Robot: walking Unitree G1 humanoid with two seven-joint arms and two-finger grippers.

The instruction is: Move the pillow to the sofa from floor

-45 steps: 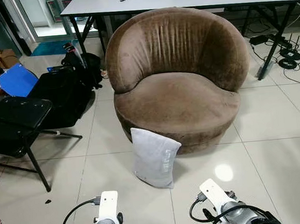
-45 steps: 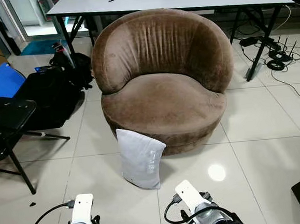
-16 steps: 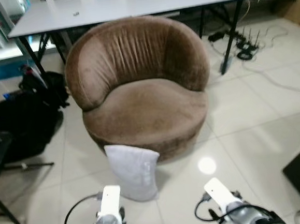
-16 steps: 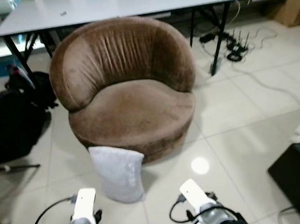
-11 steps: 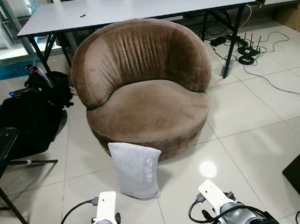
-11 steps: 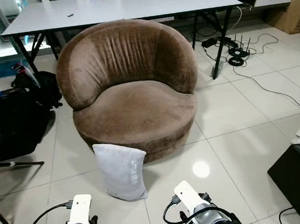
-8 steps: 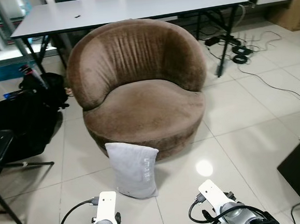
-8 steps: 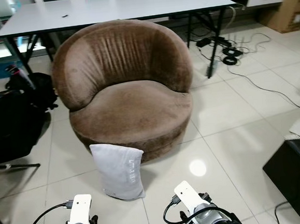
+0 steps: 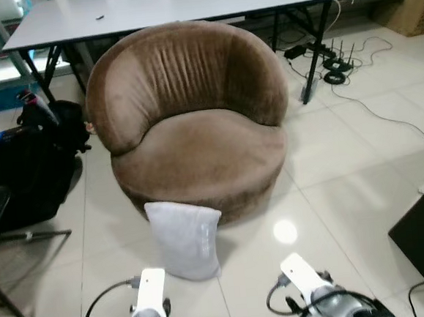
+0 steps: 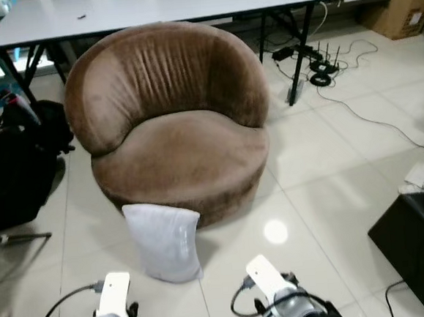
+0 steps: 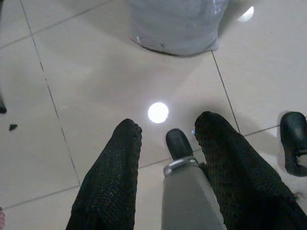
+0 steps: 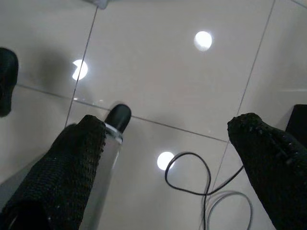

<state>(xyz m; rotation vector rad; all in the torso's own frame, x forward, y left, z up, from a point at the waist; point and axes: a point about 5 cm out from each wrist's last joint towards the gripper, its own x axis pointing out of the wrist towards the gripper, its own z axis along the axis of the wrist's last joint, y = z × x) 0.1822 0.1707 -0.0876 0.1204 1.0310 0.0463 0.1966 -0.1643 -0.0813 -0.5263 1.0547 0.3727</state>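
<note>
You are at the approach step; nothing is grasped yet. The pillow (image 9: 183, 238) stands upright on the floor (image 9: 345, 170), leaning against the front edge of the sofa (image 9: 195, 130), toward its left side. Your left hand (image 11: 168, 143) hangs low over the tiles with its fingers parted and empty, the pillow's lower edge on the floor ahead of it. Your right hand (image 12: 163, 139) is spread wide, holding nothing, over bare tile and a loop of cable (image 12: 192, 177). In my judgement the next move calls for closing in and bending, then bringing the hands to the pillow's upper sides before lifting it onto the seat. Note the black bag (image 9: 22, 173) beside the sofa's left side.
</note>
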